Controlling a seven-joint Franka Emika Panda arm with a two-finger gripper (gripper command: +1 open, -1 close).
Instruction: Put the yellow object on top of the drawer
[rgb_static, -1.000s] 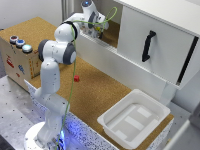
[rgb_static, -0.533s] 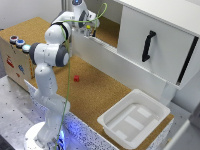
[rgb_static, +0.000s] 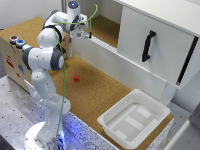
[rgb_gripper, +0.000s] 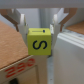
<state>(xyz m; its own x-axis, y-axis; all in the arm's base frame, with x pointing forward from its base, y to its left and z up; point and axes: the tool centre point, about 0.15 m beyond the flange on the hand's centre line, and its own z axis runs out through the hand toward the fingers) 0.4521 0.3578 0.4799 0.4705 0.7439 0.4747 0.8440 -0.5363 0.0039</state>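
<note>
**Yellow cube riding in the jaws near the drawer's edge**

The gripper (rgb_gripper: 38, 31) is pinching the yellow cube (rgb_gripper: 40, 41) between its two pale fingers (rgb_gripper: 22, 21), which are pressing on opposite side faces. The wrist view is showing the cube as a small, crisp-edged block with flat matte faces and a black "S" printed on the side facing the camera. It is looking rigid and light, probably wood or hard plastic, so it should not be deforming under the pinch; the flat parallel sides are giving the jaws a sound hold, and gripping near the middle of those faces is the sensible choice. The smooth faces might be letting it slip if the pinch loosens.

In the exterior view the arm (rgb_static: 47, 55) is reaching high, with the gripper (rgb_static: 80, 31) hanging beside the low white wall at the open, cork-lined part of the drawer (rgb_static: 155, 45), towards the exterior view's left of its front panel. The cube itself is too small to make out there. The drawer is a large, boxy white unit with a flat front and a black bar handle (rgb_static: 146, 46); its top is looking flat and hard, so the cube would be sitting stably there if set down.

The cork-brown surface (rgb_static: 100, 95) is grainy. A small red object (rgb_static: 76, 78) is lying on it, and a shallow white tub (rgb_static: 132, 119) is resting near its corner.
</note>
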